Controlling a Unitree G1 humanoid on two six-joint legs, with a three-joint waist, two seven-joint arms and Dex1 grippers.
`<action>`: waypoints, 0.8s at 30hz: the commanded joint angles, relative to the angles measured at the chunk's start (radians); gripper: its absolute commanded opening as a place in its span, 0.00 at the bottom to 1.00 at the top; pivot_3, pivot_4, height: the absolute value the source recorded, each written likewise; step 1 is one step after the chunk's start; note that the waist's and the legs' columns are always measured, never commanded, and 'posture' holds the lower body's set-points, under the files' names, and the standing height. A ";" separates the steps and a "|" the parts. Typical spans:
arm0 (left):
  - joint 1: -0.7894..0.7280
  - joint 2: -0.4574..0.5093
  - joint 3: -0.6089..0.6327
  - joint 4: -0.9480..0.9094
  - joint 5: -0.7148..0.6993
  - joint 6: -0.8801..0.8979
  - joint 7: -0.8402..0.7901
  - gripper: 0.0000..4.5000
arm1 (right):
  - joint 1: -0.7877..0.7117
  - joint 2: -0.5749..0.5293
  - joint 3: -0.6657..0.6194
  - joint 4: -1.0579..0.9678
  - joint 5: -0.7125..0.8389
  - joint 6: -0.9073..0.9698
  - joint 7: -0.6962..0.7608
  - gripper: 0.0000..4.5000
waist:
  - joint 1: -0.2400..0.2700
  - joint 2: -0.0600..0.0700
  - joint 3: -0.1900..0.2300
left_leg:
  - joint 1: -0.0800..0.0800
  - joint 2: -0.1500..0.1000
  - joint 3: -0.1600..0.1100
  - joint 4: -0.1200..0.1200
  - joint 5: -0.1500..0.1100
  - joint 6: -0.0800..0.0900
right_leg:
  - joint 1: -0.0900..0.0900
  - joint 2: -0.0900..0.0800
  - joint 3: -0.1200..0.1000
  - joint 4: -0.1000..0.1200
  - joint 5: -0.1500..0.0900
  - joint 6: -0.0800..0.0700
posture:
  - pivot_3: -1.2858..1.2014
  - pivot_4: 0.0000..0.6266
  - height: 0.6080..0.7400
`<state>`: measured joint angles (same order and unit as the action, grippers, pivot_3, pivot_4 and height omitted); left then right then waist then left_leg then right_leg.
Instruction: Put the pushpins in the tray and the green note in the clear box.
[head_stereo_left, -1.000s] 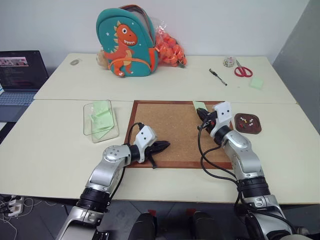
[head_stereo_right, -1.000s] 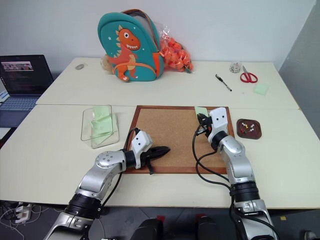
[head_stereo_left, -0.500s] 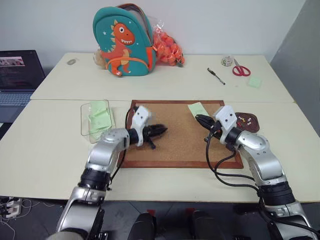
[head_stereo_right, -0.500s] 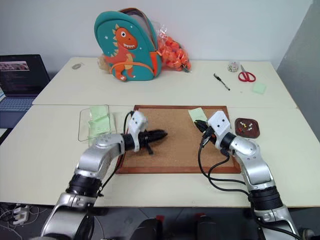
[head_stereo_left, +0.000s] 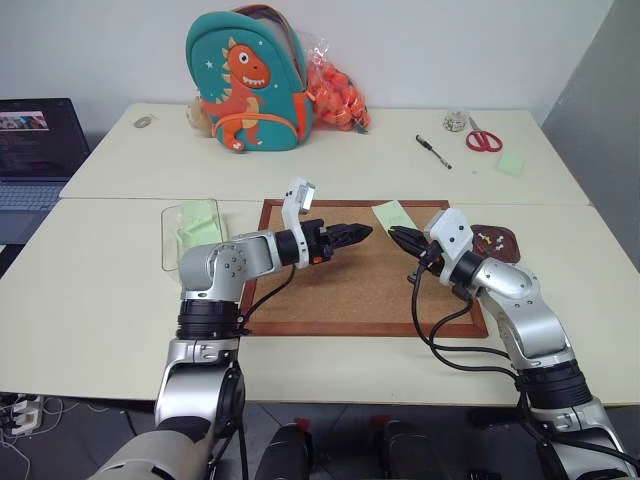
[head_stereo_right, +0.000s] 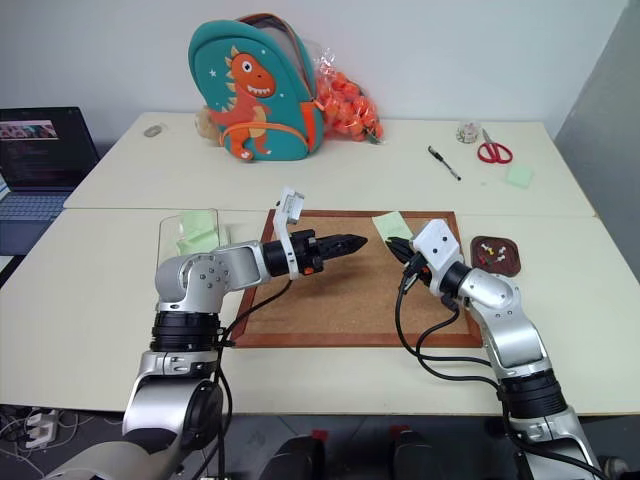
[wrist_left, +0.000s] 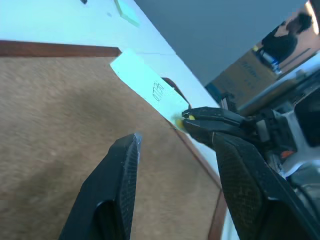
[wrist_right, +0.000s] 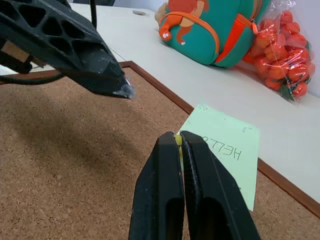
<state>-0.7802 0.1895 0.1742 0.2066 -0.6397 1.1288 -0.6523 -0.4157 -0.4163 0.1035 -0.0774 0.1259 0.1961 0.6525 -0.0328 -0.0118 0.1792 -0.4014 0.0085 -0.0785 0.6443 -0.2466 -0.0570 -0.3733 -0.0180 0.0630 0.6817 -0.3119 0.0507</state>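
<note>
Cork filled the middle of the head views: the cork board (head_stereo_left: 340, 265) lay on the pale table (head_stereo_left: 90, 290), and both arms reached over it. At its 12 o'clock edge the green note (head_stereo_left: 394, 215) hung in the air at the right hand's tips. The left hand (head_stereo_left: 362, 231) was held level above the cork, pointing toward the right hand (head_stereo_left: 396, 234) — the two tips near each other, just beside the note. At 3 o'clock of the board sat the tray (head_stereo_left: 494, 243), with several pushpins (head_stereo_left: 486, 239) as pale and red specks inside. At 9 o'clock stood the clear box (head_stereo_left: 190, 234), holding pale green paper. Farther back were a dinosaur backpack (head_stereo_left: 244, 82), a bag of orange balls (head_stereo_left: 338, 95), a pen (head_stereo_left: 434, 152), scissors (head_stereo_left: 482, 139) and a green pad (head_stereo_left: 512, 164); a laptop (head_stereo_left: 35, 150) sat at the far left.

From the left wrist, the left hand's two black fingers (wrist_left: 112, 195) stood apart with nothing between them, over bare cork. Beyond them the note (wrist_left: 145, 85) was held up off the board, and the right hand (wrist_left: 192, 119) showed with something yellow at its tip.

From the right wrist, the right hand's fingers (wrist_right: 165, 200) were pressed together, pinching a small yellow thing (wrist_right: 178, 139) — a pushpin, as far as could be told. The note (wrist_right: 227, 150), with handwriting on it, was held up just past them, and the left hand's (wrist_right: 122, 90) dark tip hung over the cork.
</note>
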 joint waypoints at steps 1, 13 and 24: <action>-0.053 -0.065 0.091 0.040 -0.058 0.032 0.105 0.54 | -0.019 -0.002 0.005 -0.043 -0.009 -0.031 0.003 0.00 | 0.000 -0.001 0.000 | 0.000 0.000 0.000 0.000 0.000 0.000 | 0.000 0.000 0.000 0.000 0.000 0.000 | 0.52 0.24 1.00; -0.118 -0.171 0.226 0.182 -0.110 0.014 0.274 0.54 | -0.018 -0.005 0.013 -0.059 -0.018 -0.033 0.010 0.00 | 0.000 -0.003 0.002 | 0.000 0.000 0.001 0.000 0.002 -0.004 | 0.000 0.000 0.000 0.000 0.000 0.000 | 0.52 0.24 1.00; -0.132 -0.200 0.252 0.209 -0.141 0.013 0.318 0.34 | -0.020 -0.008 0.019 -0.066 -0.026 -0.035 0.020 0.00 | 0.000 -0.003 0.002 | 0.000 0.000 0.001 0.000 0.002 -0.005 | 0.000 0.000 0.000 0.000 0.000 0.000 | 0.52 0.24 1.00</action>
<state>-0.8844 -0.0047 0.4207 0.4211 -0.7481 1.1499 -0.3377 -0.4160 -0.4170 0.1218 -0.0863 0.1005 0.1831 0.6689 -0.0331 -0.0146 0.1808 -0.4012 0.0080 -0.0776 0.6441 -0.2442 -0.0616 -0.3735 -0.0183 0.0634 0.6815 -0.3118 0.0507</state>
